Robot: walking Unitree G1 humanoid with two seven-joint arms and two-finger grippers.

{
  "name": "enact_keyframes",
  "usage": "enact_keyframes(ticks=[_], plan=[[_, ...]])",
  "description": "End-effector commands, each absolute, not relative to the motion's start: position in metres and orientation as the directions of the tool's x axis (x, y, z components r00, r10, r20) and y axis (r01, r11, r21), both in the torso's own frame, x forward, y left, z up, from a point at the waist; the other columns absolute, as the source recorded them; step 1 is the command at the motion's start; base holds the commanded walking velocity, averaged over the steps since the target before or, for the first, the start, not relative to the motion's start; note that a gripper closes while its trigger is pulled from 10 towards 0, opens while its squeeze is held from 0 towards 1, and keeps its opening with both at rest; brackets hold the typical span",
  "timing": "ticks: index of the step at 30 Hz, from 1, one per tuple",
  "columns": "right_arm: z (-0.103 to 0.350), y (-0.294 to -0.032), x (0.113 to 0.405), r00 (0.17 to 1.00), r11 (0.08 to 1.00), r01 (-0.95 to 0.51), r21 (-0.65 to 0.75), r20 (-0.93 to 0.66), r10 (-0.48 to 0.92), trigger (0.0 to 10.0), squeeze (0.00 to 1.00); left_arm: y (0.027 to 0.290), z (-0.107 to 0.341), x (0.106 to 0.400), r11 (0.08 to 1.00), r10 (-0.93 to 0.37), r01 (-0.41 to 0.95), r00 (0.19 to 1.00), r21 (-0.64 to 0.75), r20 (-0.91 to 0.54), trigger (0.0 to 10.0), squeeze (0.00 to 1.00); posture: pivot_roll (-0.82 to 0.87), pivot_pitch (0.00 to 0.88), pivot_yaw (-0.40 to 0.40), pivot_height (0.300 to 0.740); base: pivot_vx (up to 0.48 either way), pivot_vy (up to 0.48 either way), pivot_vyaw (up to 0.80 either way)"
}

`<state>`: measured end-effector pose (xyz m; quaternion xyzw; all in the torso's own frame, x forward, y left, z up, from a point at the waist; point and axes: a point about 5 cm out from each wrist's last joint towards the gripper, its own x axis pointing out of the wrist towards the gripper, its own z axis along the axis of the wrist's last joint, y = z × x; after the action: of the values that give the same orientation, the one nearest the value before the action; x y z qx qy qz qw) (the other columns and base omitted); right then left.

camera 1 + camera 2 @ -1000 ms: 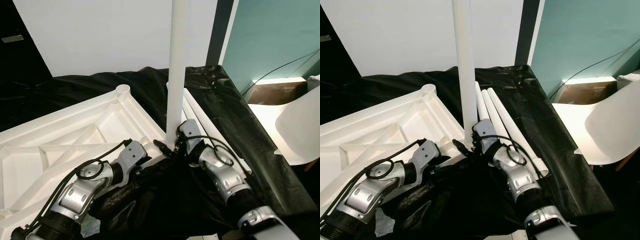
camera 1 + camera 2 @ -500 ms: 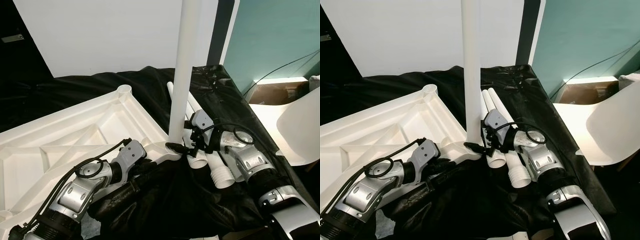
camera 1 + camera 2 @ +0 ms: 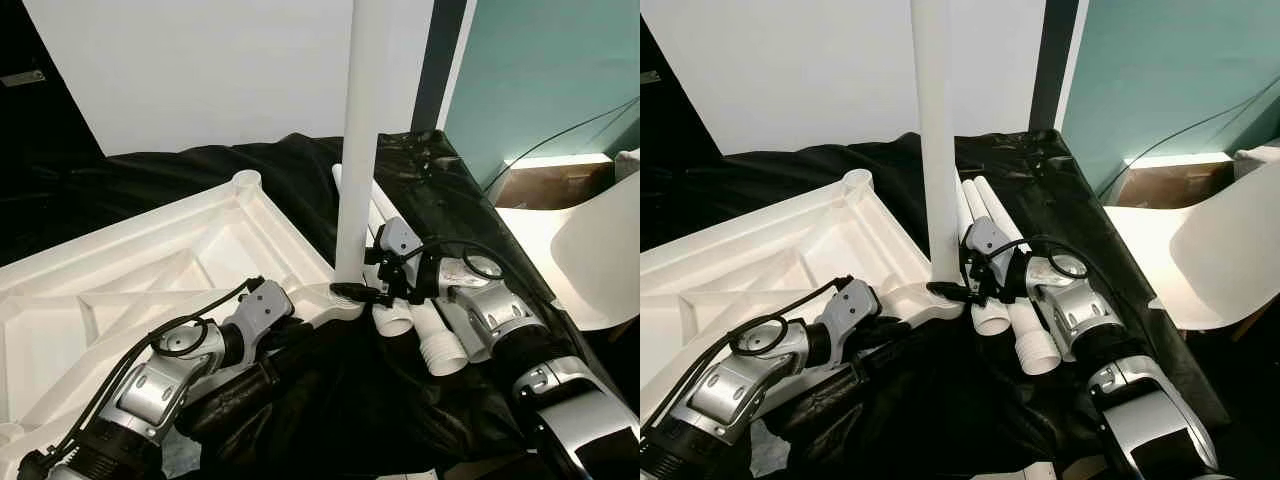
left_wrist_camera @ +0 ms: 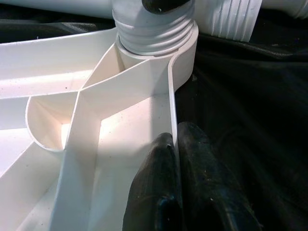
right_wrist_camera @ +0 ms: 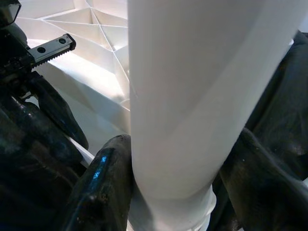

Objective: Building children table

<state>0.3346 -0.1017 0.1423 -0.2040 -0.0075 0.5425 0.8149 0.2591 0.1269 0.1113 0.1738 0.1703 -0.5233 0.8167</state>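
From the head cameras I am watching the white tabletop point(image 3: 150, 270) lying underside up on black plastic sheeting point(image 3: 440, 200), its ribs facing me, with one white table leg point(image 3: 358, 150) standing upright in the corner socket point(image 3: 340, 298) nearest the robot's right side. The right gripper point(image 3: 372, 290) is reaching in from the right at the base of that leg, and the right wrist view is giving me what the eyes cannot: the two black fingers point(image 5: 98, 192) are sitting on either side of the leg point(image 5: 178, 96) just above its threaded end, clenched around it. The left wrist view is showing the other half of the job: the left gripper point(image 4: 175, 178) is pinching the thin outer wall of the tabletop point(image 4: 120, 110) between its fingers point(image 4: 154, 192), one inside the rim and one outside, a little way back from the socket point(image 4: 159, 43), where the leg's ribbed thread is seated. In the eye views I am seeing the left gripper point(image 3: 290, 335) only partly, tucked at the table edge against the sheeting. Counting legs, I am getting one standing and three more spare legs point(image 3: 1000, 270) lying side by side on the sheeting just beyond the right gripper, their threaded ends pointing toward the robot. A white chair point(image 3: 600, 250) is standing well apart at the right.
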Motion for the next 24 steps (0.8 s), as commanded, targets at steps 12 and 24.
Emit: enact_keyframes(ticks=[12, 24], plan=[[0.128, -0.091, 0.318, 0.861, 0.886, -0.457, -0.081, 0.21, 0.463, 0.0, 0.0, 0.126, 0.097, 0.246, 0.322, -0.806, 0.946, 0.288, 0.026, -0.517, 10.0, 0.0, 0.06, 0.0, 0.016, 0.74, 0.0, 0.0, 0.0], [0.135, -0.071, 0.321, 0.799, 0.819, -0.568, -0.086, 0.181, 0.573, 10.0, 1.0, 0.125, 0.096, 0.245, 0.324, -0.807, 0.946, 0.291, 0.025, -0.514, 10.0, 0.0, 0.07, 0.0, 0.007, 0.74, 0.0, 0.0, 0.0]])
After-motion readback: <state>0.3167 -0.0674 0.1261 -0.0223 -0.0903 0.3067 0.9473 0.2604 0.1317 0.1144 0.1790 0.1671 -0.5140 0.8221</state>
